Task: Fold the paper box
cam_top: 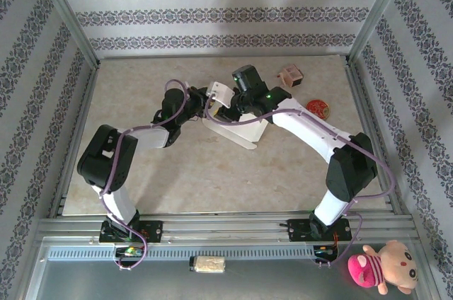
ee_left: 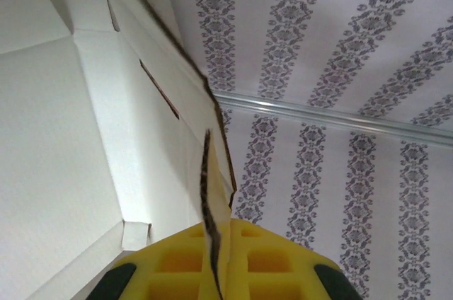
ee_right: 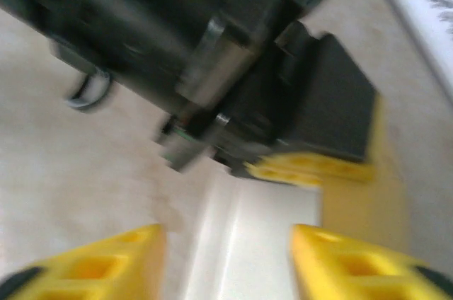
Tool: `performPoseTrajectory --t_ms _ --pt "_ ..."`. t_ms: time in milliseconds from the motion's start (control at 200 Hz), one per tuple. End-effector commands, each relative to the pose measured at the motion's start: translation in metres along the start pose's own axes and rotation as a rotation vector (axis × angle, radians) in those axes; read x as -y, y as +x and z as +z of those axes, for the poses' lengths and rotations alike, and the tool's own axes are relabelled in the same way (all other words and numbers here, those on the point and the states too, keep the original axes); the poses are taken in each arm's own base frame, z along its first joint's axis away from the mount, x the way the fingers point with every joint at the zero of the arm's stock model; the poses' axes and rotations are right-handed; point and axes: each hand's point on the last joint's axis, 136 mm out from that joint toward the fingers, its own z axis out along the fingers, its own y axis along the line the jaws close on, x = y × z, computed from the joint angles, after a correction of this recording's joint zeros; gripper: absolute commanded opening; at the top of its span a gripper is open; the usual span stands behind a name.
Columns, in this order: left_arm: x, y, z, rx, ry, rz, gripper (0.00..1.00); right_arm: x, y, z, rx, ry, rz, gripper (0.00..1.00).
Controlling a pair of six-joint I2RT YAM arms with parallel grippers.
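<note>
Visibly, the paper box is thin, creased white cardboard

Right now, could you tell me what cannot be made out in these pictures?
Top view: both arms cover much of the paper box; its fold state is unclear.
Left wrist view: the left gripper pinches a box edge; the rest runs off the left side.
Right wrist view: motion blur smears everything past the open right gripper.
Top view: the red disc is too small to read.
</note>
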Motion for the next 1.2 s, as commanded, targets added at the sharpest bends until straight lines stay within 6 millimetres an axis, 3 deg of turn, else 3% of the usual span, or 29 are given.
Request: performPoseTrajectory --t_ms 0,95,165,265,340,515,909,1194 --pt "0.015 0.020 -0.014 -0.062 -0.065 0.085 0.04 -0.034 -0.037 -0.039 0.145 -0.231 0.216 0.65" --pt "0.014 0.024 -0.027 -0.070 -0.138 0.141 0.03 -0.012 -0.056 -0.062 0.233 -0.219 0.413 0.70" --pt "0.016 0.027 -0.038 -0.070 -0.185 0.179 0.03 0.011 -0.057 -0.072 0.264 -0.203 0.555 0.71" --pt "0.020 0.030 -0.051 -0.068 -0.222 0.214 0.03 0.047 -0.037 -0.071 0.244 -0.142 0.735 0.71" --pt "0.023 0.031 -0.059 -0.069 -0.241 0.228 0.03 0.064 -0.020 -0.063 0.221 -0.141 0.849 0.74" --pt "0.024 0.029 -0.071 -0.052 -0.277 0.252 0.03 0.043 -0.020 -0.041 0.193 -0.300 0.886 0.98" --pt "0.013 0.022 -0.063 -0.047 -0.297 0.239 0.03 0.007 0.018 0.019 0.055 -0.435 0.920 0.96" --pt "0.006 0.011 -0.053 -0.032 -0.313 0.252 0.04 0.001 0.036 0.041 0.027 -0.490 0.958 0.89"
